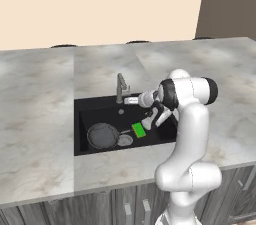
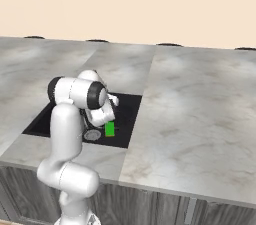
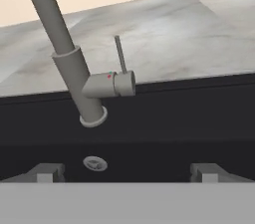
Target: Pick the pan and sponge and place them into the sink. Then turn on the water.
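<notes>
Pan (image 1: 102,135) and sponge (image 1: 139,129) in sink (image 1: 82,109); arm bent low, hand (image 3: 127,172) wide open, empty, facing faucet (image 3: 74,63).

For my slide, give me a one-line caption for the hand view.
Open gripper facing the grey faucet and its thin lever over the black sink, no water running.

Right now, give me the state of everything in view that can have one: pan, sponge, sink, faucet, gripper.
pan: lying in the sink, left part of the basin, upright.
sponge: lying flat in the sink, right of the pan.
sink: holds pan and sponge; no water seen.
faucet: off, no stream at the spout; lever upright.
gripper: open, empty, facing the faucet.
</notes>
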Controlling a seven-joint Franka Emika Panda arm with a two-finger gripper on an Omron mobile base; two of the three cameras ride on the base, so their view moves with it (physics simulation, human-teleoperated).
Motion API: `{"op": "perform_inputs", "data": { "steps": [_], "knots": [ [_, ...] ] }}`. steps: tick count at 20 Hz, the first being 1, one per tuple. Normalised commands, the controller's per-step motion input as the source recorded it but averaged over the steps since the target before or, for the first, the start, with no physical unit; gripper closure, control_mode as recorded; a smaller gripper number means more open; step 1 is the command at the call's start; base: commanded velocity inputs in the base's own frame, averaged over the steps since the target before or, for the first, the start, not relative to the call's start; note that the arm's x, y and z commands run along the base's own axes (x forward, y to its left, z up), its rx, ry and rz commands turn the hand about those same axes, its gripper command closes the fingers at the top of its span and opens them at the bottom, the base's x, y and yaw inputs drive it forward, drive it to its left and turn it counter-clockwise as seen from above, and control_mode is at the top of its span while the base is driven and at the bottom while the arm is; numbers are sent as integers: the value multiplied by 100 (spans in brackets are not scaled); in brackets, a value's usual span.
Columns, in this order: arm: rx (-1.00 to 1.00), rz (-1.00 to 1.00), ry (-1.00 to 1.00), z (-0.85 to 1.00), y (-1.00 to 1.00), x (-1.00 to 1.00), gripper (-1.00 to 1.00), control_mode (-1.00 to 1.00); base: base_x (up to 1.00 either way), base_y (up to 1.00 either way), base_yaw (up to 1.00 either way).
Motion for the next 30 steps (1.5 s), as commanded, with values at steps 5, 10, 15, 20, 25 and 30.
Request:
{"op": "perform_inputs", "data": {
  "steps": [5, 10, 15, 20, 25, 30],
  "knots": [
    [0, 0, 0, 24, -27, 19, -100, -100, 0, 0, 0],
    [3, 1, 0, 32, -9, 27, -100, -100, 0, 0, 0],
    [2, 1, 0, 29, 0, 31, -100, -100, 0, 0, 0],
    [0, 0, 0, 10, 0, 46, -100, -100, 0, 0, 0],
    [0, 0, 0, 0, 0, 44, -100, -100, 0, 0, 0],
    [0, 2, 2, -13, 0, 41, -100, -100, 0, 0, 0]
  ]
}}
